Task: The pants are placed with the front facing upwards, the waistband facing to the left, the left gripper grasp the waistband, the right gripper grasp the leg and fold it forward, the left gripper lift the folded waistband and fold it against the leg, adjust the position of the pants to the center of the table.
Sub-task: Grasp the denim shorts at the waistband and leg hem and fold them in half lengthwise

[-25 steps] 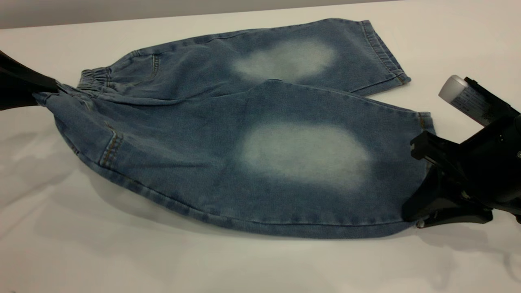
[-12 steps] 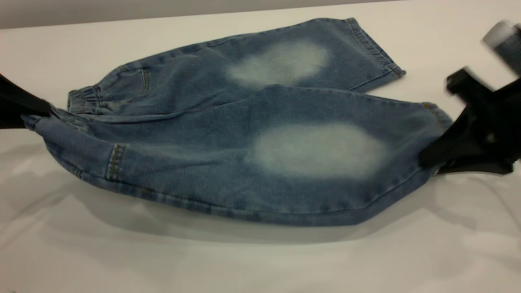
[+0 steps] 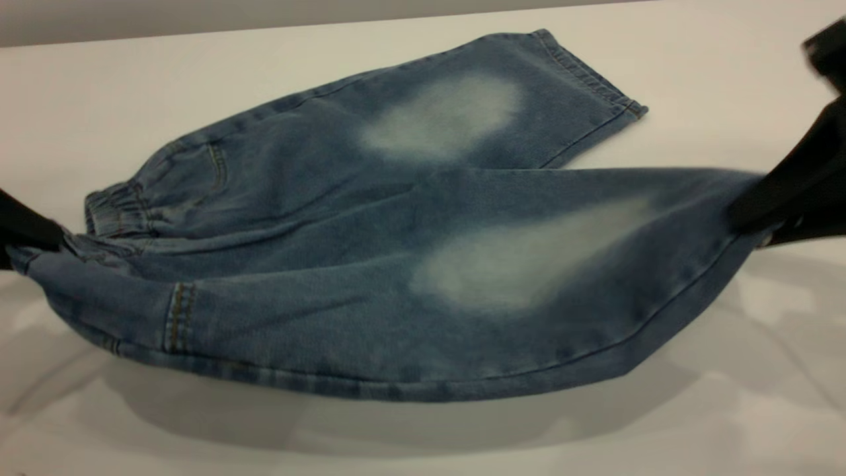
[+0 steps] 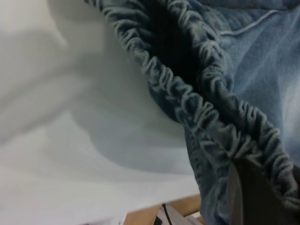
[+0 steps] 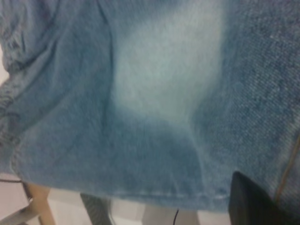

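first fold's on: left gripper point(image 3: 46, 238) fingers clamped on the waistband point(image 3: 115, 208) at left, right gripper point(image 3: 770, 215) fingers pinching the near leg point(image 3: 502, 264), lifted off the table point(image 3: 694, 59). next, carry it over the far leg.

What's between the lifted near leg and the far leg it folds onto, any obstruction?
Nothing visible. The near leg hangs off the table, held by the left gripper at the waistband and the right gripper at the hem. The far leg lies flat with nothing on it.
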Robot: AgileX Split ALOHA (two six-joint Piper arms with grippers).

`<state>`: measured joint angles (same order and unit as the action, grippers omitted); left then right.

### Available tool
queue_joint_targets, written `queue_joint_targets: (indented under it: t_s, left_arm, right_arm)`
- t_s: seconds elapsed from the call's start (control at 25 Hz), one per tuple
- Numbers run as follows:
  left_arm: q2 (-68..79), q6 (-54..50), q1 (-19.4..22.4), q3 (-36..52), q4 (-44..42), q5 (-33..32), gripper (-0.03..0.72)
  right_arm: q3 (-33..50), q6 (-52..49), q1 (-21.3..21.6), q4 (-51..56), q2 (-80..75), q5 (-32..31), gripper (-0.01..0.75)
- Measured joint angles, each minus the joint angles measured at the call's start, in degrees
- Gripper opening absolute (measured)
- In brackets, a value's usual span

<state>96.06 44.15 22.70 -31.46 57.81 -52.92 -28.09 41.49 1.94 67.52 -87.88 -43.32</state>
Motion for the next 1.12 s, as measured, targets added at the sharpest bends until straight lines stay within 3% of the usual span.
queue_joint_targets:
  t_s: [0.28, 0.52, 1.12]
  left_arm:
    - [-4.64, -1.35, 0.00, 0.61, -0.91, -5.23, 0.114]
    - [-7.51, -2.82, 0.00, 2.97, -1.29, -4.76, 0.114]
    - [-7.67, -0.67, 0.00, 2.97, 15.57, -3.39, 0.114]
  right_arm:
    - [-3.23, -11.25, 0.00, -8.41, 7.11, -2.70, 0.027]
    - [-3.83, -19.66, 0.00, -19.31, 8.50, -3.55, 0.027]
    - [-21.19, -18.57, -0.24, -15.51, -1.88, -2.47, 0.027]
